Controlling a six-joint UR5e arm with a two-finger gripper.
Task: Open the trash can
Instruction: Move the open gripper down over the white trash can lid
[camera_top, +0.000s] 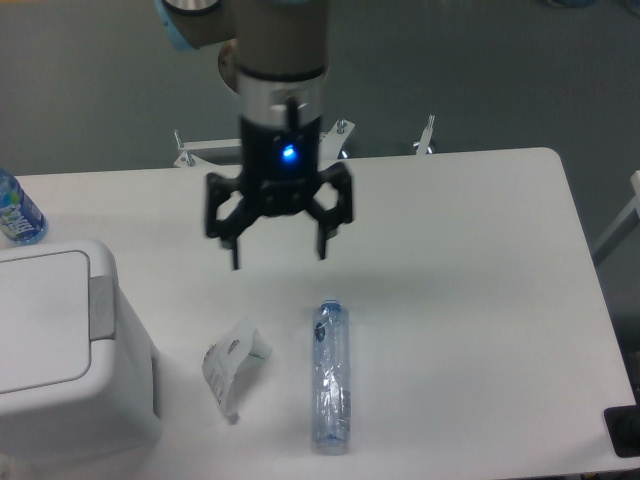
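The trash can (70, 350) stands at the front left corner of the surface (470, 300), cut off by the left edge of the view. The claw (279, 255) hangs above the surface well apart from it, farther back and toward the middle, nearer the rear edge than the front one. Nothing of the claw touches the bin. Its two dark fingers (235, 255) are spread wide with nothing between them, tips pointing down, and a blue light glows on the body just above them.

The trash can is a large boxy white plastic bin with rounded corners. Its flat white lid (40, 320) lies closed, flush with the top rim. A grey rectangular push tab (101, 305) sits along the lid's right edge, on the side that faces the claw. The bin's right wall drops straight to the surface and throws a soft shadow there.

In front of the claw, near the front edge, a clear plastic bottle (331, 375) lies on its side, its length running from back to front. Just beside it, between the bottle and the bin, lies a crumpled white wrapper (230, 365), touching neither. Behind the bin, at the left edge of the surface, a blue-labelled bottle (18, 210) shows only in part.
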